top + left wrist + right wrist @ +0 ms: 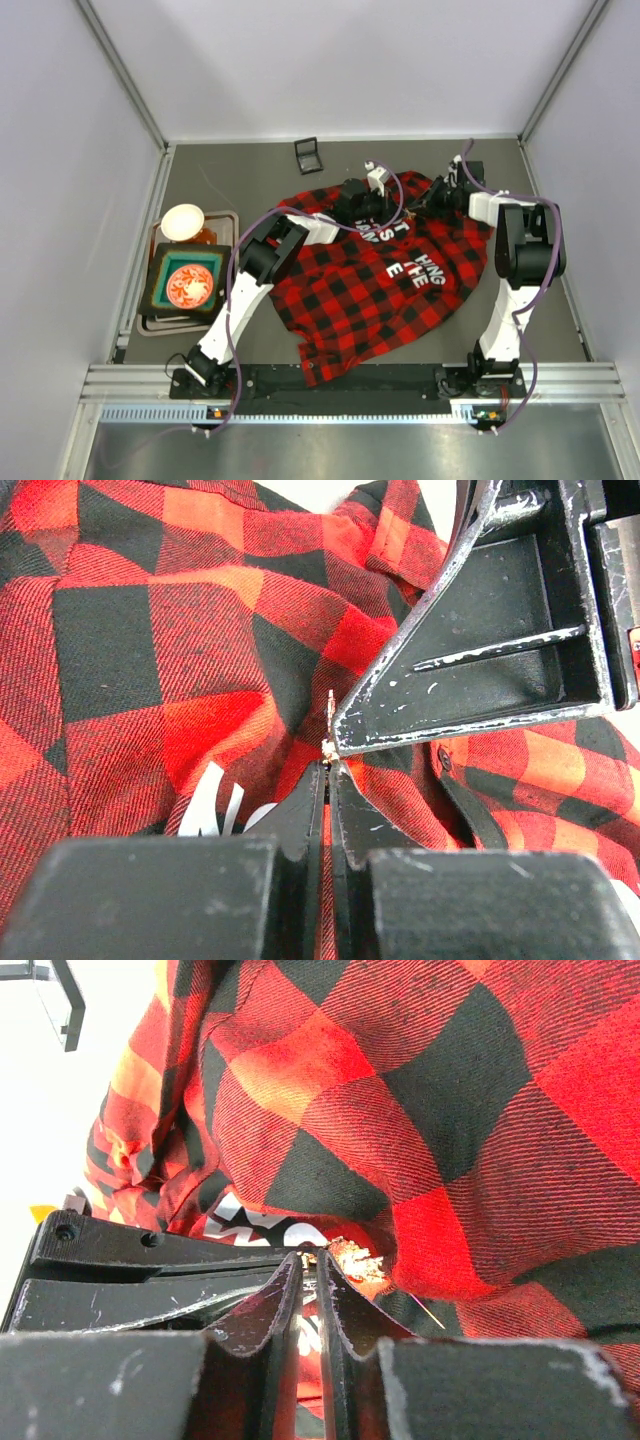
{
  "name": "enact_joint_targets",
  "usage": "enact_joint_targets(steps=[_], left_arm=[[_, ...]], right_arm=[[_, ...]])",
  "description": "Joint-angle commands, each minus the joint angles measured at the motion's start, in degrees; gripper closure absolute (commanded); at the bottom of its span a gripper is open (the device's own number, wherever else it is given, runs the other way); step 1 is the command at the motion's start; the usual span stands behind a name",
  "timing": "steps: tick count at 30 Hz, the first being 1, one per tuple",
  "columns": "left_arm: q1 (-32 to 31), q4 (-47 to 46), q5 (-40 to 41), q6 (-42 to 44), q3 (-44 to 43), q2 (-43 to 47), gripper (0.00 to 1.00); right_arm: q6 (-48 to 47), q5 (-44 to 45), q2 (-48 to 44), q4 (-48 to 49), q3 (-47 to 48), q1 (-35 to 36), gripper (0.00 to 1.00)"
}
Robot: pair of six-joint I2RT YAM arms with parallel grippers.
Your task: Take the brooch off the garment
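Shirt: the red-and-black plaid shirt lies rumpled across the middle of the grey table. Its near hem is close to the arm bases and its far edge is bunched up under the two hands.
Tray: the tray sits at the left of the table, apart from the shirt. It holds a dark square dish with a red-and-white round inside, and a white bowl at its far end.
Lettering: white block letters run over the shirt's right middle, just on the near side of the hands.
Left hand: the left hand has its fingers pressed together. The tips are at a raised fold on the far part of the shirt, meeting the tip of the other hand. Whether they grip anything there I cannot tell.
Right hand: the right hand reaches in from the right, its fingers drawn almost together with only a thin slit between them. The tips are right at the brooch, but I cannot tell whether they pinch it.
Brooch: the brooch is a tiny pale sparkly piece on the far part of the shirt. It sits on the fold where the two hands meet, just beside the lettering.
Box: a small black box stands on the bare table beyond the shirt, to the far left of the hands and apart from them.
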State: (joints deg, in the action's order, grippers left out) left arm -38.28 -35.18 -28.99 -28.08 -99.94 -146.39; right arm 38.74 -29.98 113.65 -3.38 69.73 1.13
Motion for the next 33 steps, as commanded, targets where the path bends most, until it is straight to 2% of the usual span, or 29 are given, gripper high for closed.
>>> enact_joint_targets(steps=[1,6,13,16,17,19,20,21,24,30,33], left_arm=[[-1.36,1.34,-0.63,2.06,0.98,3.48,1.0],[-1.27,2.57,-0.36,2.41,1.06,3.65,1.0],[-1.36,3.8,0.34,2.93,1.33,4.88,1.0],[-2.06,6.96,2.62,6.0,1.5,6.28,1.0],[-2.32,7.57,3.5,7.58,1.68,7.07,1.0],[-3.02,9.94,6.75,8.91,1.68,7.78,1.0],[-3.29,10.74,7.54,9.7,1.51,8.13,1.0],[-3.55,11.35,8.33,9.88,1.24,8.4,1.0],[-3.9,12.67,10.18,10.32,0.98,8.75,1.0],[-5.31,16.27,14.04,13.48,0.27,10.07,1.0],[-6.19,18.38,15.89,15.59,-1.04,10.16,1.0]], right_arm=[[-0.86,2.03,0.09,0.21,-0.83,0.81,0.9],[-0.16,1.15,-3.86,0.39,-1.97,0.72,0.88],[-1.83,1.42,-8.18,0.3,-2.06,-0.51,0.78],[0.1,0.27,-7.56,0.3,-1.62,-0.86,0.7],[0.72,0.7,-7.56,-0.05,-1.45,-1.04,0.63],[3.26,0.45,-7.74,-0.05,-1.62,-0.77,0.59],[4.14,0.36,-7.82,0.04,-1.79,-0.86,0.52],[5.72,0.53,-8.0,0.21,-2.49,-0.86,0.49],[8.18,0.97,-8.96,5.02,-4.69,-1.04,0.42],[11.35,-0.7,-6.25,8.21,-5.93,-0.86,0.44],[12.32,-0.52,-5.89,8.56,-6.28,-0.69,0.54]])
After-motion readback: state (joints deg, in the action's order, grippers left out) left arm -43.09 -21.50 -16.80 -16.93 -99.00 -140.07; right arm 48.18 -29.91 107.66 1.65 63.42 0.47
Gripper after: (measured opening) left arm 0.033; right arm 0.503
